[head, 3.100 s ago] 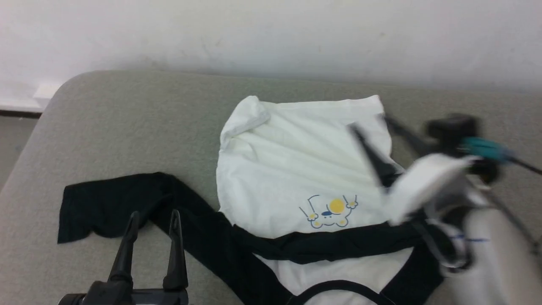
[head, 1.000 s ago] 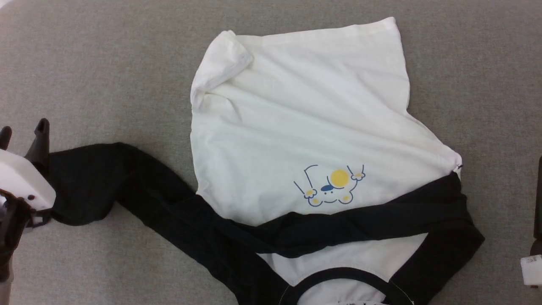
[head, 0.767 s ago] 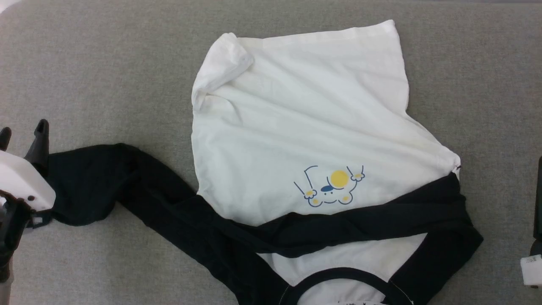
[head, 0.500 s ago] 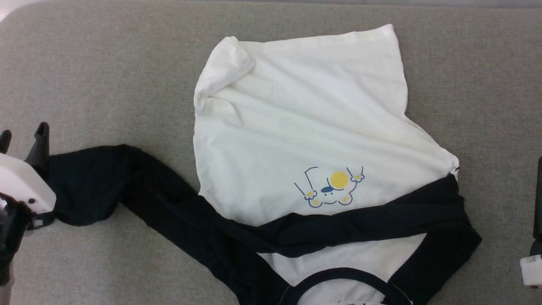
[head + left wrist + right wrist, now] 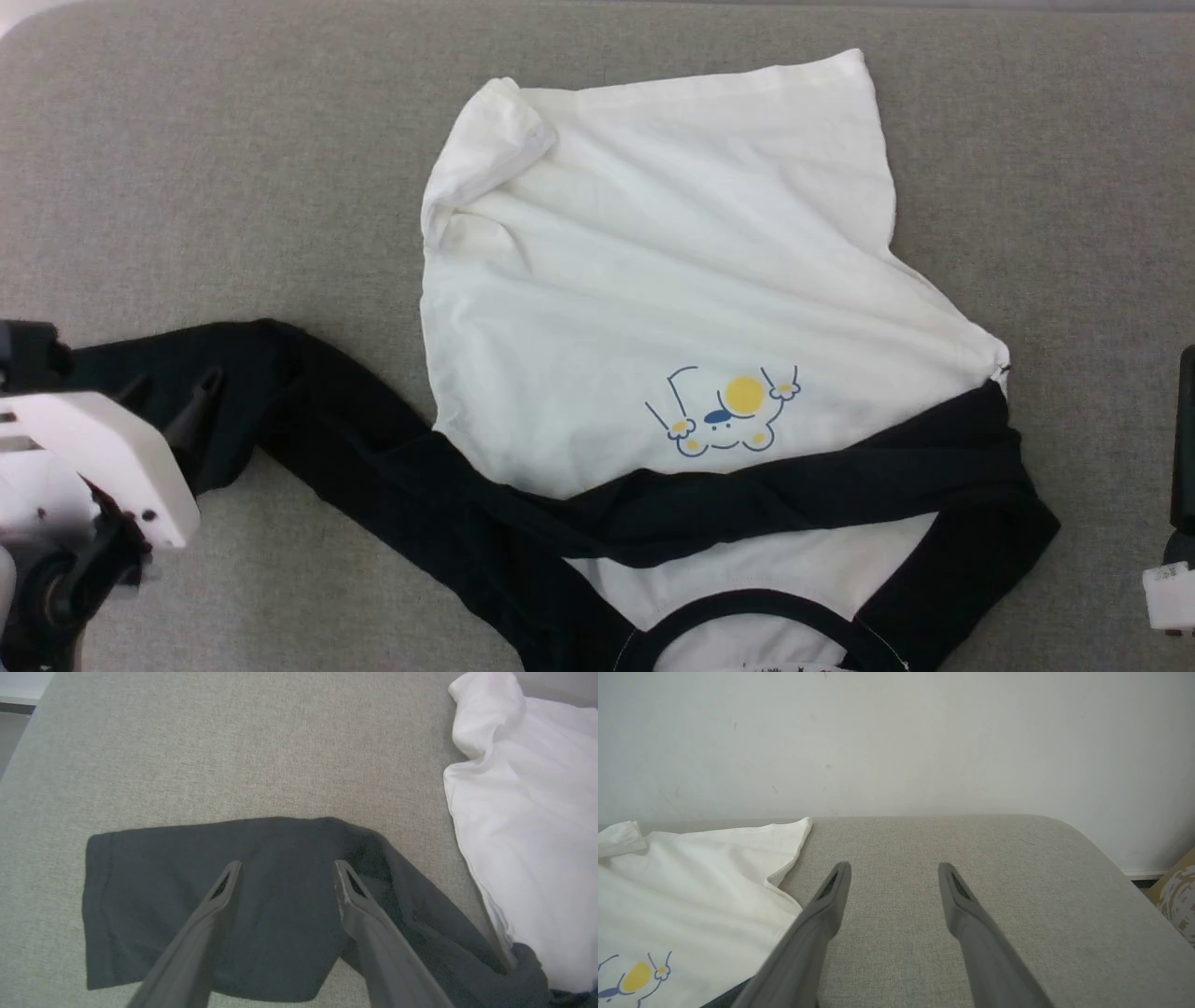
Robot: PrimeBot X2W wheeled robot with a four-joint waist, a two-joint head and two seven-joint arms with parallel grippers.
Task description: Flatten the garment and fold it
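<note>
Since the flattening is not yet done, the soft white raglan shirt with black long sleeves and black collar [image 5: 653,261] lies front-up in the middle of the grey fabric-covered table [image 5: 233,140], collar toward us and hem toward the far edge, but it is far from tidy. Its small yellow-and-blue cartoon print [image 5: 724,415] faces up. The outstretched black sleeve [image 5: 355,439] runs out flat to our left. The crossed black sleeve [image 5: 803,490] is draped over the chest just below the print, and the far left hem corner [image 5: 490,131] is turned over on itself. Diagonal creases cross the white body.

Our left gripper [image 5: 287,868] is placed over the cuff end of the outstretched black sleeve, its two dark fingers spread wide with the black cloth between and beneath them, and it has hold of nothing. We cannot tell whether the tips touch the fabric. We judge it is there because that cuff is the free end easiest to pinch, whether to pull the sleeve straight or to lay it over the body.

Our right gripper [image 5: 894,868] is likewise wide apart and empty, held over bare table off the shirt's right side and, as far as we can see, not touching the cloth. We take that as a waiting post, clear of the work yet within reach of the crossed black sleeve, which will need lifting off the chest before any fold can sit clean
</note>
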